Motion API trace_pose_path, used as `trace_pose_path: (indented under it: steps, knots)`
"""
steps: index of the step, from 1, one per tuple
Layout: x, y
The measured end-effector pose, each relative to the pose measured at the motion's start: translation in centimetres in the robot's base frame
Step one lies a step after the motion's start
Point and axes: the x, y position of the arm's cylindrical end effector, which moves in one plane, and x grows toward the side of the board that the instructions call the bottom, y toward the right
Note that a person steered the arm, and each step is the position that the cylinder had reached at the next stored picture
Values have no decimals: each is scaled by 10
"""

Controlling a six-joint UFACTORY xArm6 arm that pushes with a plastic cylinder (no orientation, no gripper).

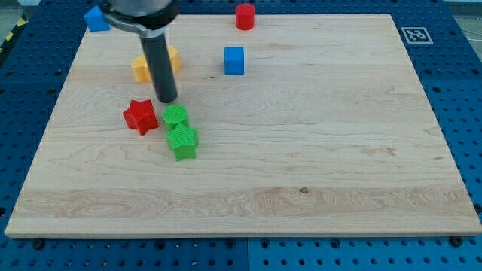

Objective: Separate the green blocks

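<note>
Two green blocks touch each other left of the board's middle: a small green round block and, just below it, a green star. My tip is just above the small green block, towards the view's top, very close to it. A red star lies to the left of the green blocks, a small gap apart from them.
A yellow block sits behind the rod, partly hidden. A blue cube lies to the right of it. A red cylinder and a blue block sit at the top edge of the wooden board.
</note>
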Motion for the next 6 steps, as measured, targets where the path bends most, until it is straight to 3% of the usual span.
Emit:
trace_pose_path:
  steps: [6]
  knots:
    - [38, -30]
